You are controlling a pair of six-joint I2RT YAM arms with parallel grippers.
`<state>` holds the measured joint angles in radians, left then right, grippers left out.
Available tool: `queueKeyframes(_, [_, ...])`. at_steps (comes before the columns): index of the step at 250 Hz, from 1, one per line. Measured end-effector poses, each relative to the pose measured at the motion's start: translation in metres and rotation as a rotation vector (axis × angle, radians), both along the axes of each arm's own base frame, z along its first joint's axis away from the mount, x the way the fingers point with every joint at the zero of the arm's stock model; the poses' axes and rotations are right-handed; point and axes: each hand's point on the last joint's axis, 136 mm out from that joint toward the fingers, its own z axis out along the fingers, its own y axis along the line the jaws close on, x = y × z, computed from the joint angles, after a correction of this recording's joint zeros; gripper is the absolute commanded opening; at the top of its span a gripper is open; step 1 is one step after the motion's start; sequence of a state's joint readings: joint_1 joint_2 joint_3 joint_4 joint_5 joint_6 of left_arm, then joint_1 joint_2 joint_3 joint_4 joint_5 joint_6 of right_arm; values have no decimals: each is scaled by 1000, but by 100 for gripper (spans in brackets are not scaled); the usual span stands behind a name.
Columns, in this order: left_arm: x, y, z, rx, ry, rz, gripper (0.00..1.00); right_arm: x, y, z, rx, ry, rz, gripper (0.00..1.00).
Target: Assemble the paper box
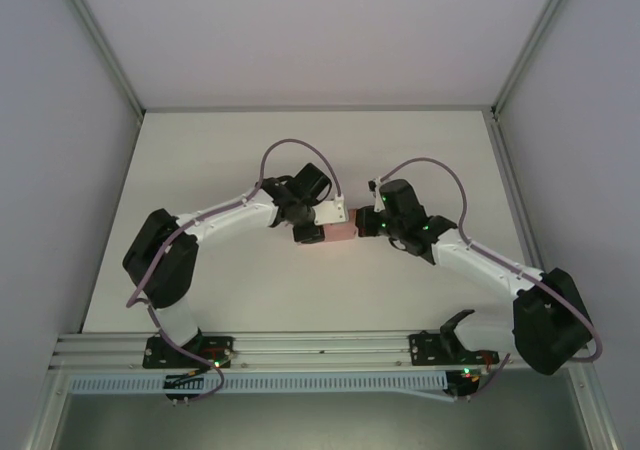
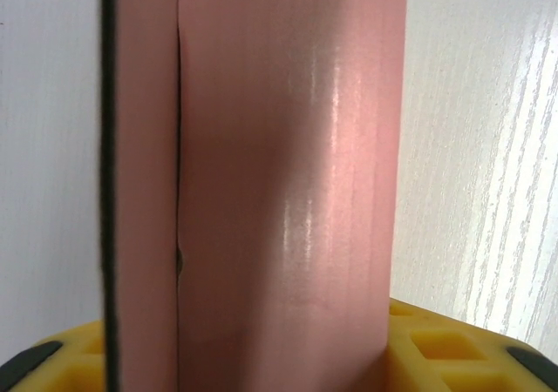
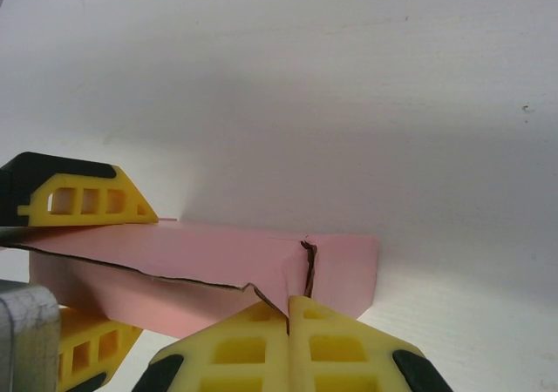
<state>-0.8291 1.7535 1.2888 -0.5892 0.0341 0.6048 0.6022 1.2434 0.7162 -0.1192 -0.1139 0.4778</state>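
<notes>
The pink box (image 1: 338, 232) is at about the middle of the bench (image 1: 210, 160), well clear of every edge, with both arms reaching in to meet over it. I cannot tell whether it rests on the surface or is held above it.

The left gripper (image 1: 303, 233) has the box at its left end. In its wrist view the card stands between the yellow fingers (image 2: 453, 348). From the other wrist, one of those fingers (image 3: 83, 199) lies flat on the top face with another beneath, so it is grasping the box.

The right gripper (image 1: 362, 223) is at the right end, its fingers (image 3: 253, 348) clenched together. A thin card edge runs down into the seam between them, pinched there.
</notes>
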Motion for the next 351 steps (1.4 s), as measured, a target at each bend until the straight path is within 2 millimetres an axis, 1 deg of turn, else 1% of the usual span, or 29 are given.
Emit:
queueKeyframes(5, [0,0,0,0,0,0,49,0,0,0,-2,-1,-4,0])
queueKeyframes(14, [0,0,0,-1,-1,1,54,1,0,0,-5,-4,-9,0])
queueKeyframes(25, [2,1,1,0,-5,12,55,2,-2,-1,-14,-9,-19,0])
queueKeyframes(38, [5,1,3,-5,-11,24,66,3,-4,-1,-23,-14,-34,0])
queueKeyframes(48, [9,2,5,-9,-17,37,70,5,-6,-1,-34,-17,-48,0])
queueKeyframes(58, [11,2,7,-14,-22,50,77,6,-8,-2,-45,-19,-61,0])
queueKeyframes(77, [13,4,13,-26,-28,72,84,7,-11,-2,-63,-18,-82,0])
queueKeyframes(102, [14,4,26,-54,-50,89,87,6,-10,-1,-88,-18,-91,0])
queueKeyframes(153, [19,7,65,-152,-125,166,88,-3,0,1,-134,1,-70,0])
queueKeyframes(169, [20,13,74,-177,-150,210,88,-4,2,2,-141,12,-75,0])
queueKeyframes(193, [22,25,80,-209,-172,300,77,-3,4,2,-151,29,-92,0])
queueKeyframes(203, [22,33,78,-217,-171,343,69,-2,5,2,-153,34,-97,0])
queueKeyframes(218, [26,45,75,-230,-157,424,61,-2,7,2,-158,46,-106,0])
queueKeyframes(247, [35,65,67,-253,-122,541,56,0,9,2,-171,56,-116,0])
queueKeyframes(265, [39,70,65,-274,-105,575,51,0,10,2,-175,64,-118,0])
queueKeyframes(279, [42,70,66,-297,-94,584,42,0,11,2,-176,65,-116,0])
queueKeyframes(287, [43,69,67,-308,-89,587,40,-1,11,2,-177,66,-116,0])
queueKeyframes(295, [43,68,67,-318,-83,589,38,-1,11,2,-178,67,-116,0])
queueKeyframes(317, [44,65,65,-327,-65,586,38,-1,10,1,-179,70,-118,0])
queueKeyframes(339, [47,64,63,-334,-52,586,39,0,11,2,-181,70,-118,0])
queueKeyframes(351, [48,64,62,-336,-49,587,41,0,11,2,-182,71,-118,0])
